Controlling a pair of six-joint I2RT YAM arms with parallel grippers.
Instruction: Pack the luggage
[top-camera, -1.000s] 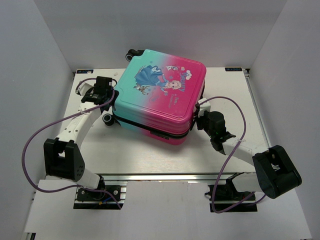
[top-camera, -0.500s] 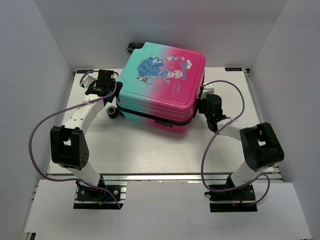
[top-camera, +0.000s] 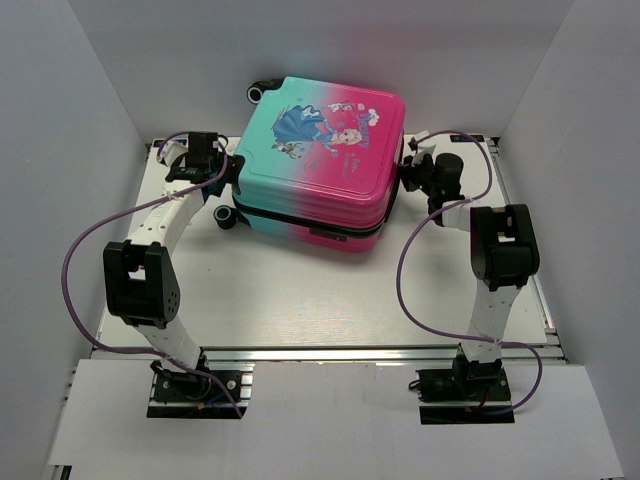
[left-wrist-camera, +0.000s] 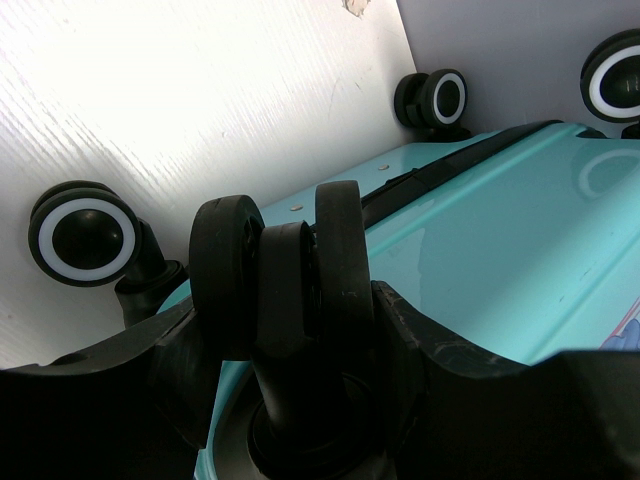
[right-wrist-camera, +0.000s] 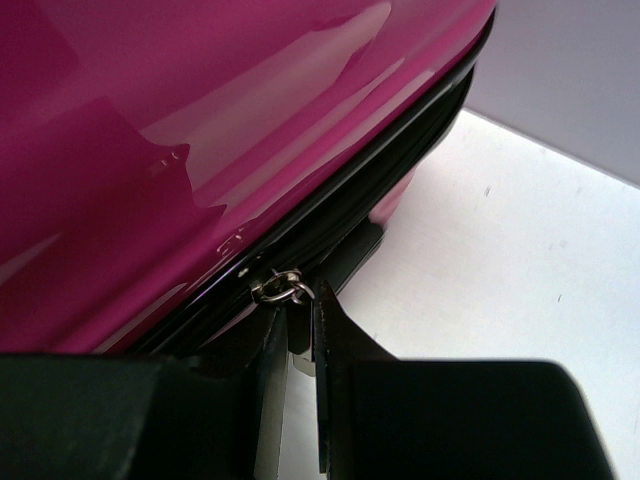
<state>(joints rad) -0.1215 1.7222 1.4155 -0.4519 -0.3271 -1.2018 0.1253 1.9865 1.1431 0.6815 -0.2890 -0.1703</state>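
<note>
Left gripper (left-wrist-camera: 290, 330) grips luggage (top-camera: 320, 160) wheel (left-wrist-camera: 280, 265) (right gripper (right-wrist-camera: 298, 345): zipper pull (right-wrist-camera: 279, 290))

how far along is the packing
Done: the luggage lies closed, shells together. In hand: the right gripper has its jaws shut on the zipper pull at the pink side; the left gripper has its jaws around a wheel. Left: finishing the zip; how much remains isn't visible.

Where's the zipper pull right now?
Right wrist view: the zipper pull hangs from the suitcase's black seam under the pink shell, pinched in the right end effector. From above, that's the suitcase's right side.
</note>
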